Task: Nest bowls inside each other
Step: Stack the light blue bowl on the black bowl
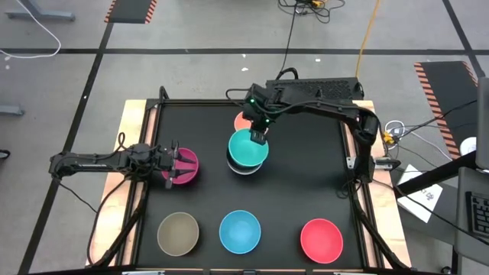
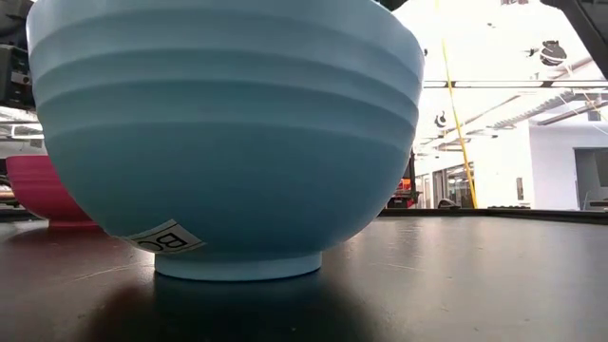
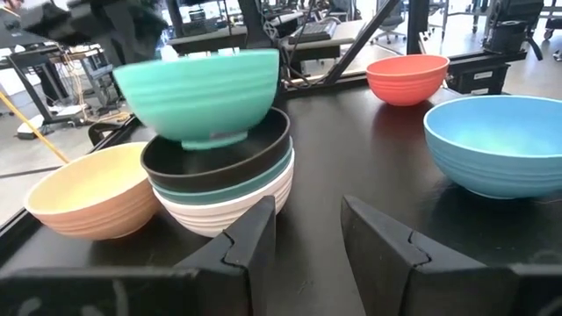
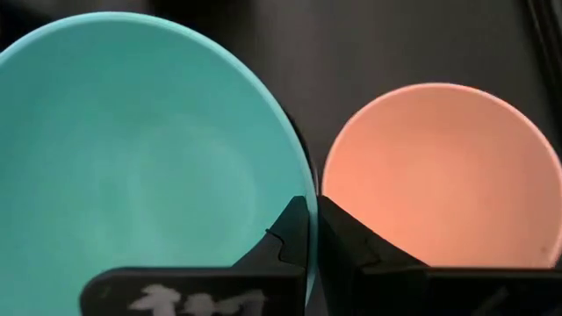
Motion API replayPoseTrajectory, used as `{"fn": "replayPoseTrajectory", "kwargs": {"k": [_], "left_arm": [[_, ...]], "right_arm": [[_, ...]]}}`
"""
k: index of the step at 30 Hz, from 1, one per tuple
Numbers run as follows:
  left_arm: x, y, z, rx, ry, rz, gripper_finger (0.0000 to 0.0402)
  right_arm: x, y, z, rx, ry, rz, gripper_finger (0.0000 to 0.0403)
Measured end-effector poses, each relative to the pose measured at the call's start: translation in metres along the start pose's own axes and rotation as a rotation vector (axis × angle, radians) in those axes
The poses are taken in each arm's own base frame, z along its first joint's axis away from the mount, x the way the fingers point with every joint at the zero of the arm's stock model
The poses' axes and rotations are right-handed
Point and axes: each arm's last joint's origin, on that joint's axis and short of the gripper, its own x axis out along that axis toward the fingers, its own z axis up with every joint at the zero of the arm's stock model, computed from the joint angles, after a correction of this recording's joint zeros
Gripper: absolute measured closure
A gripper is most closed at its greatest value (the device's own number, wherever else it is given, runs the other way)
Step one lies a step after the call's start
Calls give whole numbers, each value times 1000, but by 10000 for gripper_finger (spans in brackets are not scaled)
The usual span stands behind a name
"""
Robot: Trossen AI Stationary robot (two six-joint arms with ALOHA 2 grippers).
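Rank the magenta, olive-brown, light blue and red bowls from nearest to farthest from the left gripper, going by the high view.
1. Magenta bowl: at the left gripper.
2. Olive-brown bowl: front row, left end.
3. Light blue bowl: front row, middle.
4. Red bowl: front row, far right end.

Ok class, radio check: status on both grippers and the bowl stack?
Right gripper shut on teal bowl rim, held over white-green-black stack. Left gripper at magenta bowl. Nothing blocking the stack.
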Motion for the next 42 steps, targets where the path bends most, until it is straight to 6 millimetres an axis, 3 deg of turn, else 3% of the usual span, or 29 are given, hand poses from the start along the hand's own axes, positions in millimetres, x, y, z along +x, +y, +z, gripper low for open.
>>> {"fn": "replayPoseTrajectory", "kwargs": {"k": [7, 21, 35, 42], "left_arm": [[0, 0, 0, -2, 0, 0, 266], [0, 0, 0, 1, 0, 0, 266], [0, 0, 0, 0, 0, 1, 266], [0, 0, 0, -7, 1, 0, 266]], "right_arm": [[19, -3, -6, 11, 92, 18, 401], [16, -1, -15, 21, 181, 27, 401], [24, 33, -11, -88, 177, 63, 401], [37, 34, -17, -77, 218, 65, 401]]}}
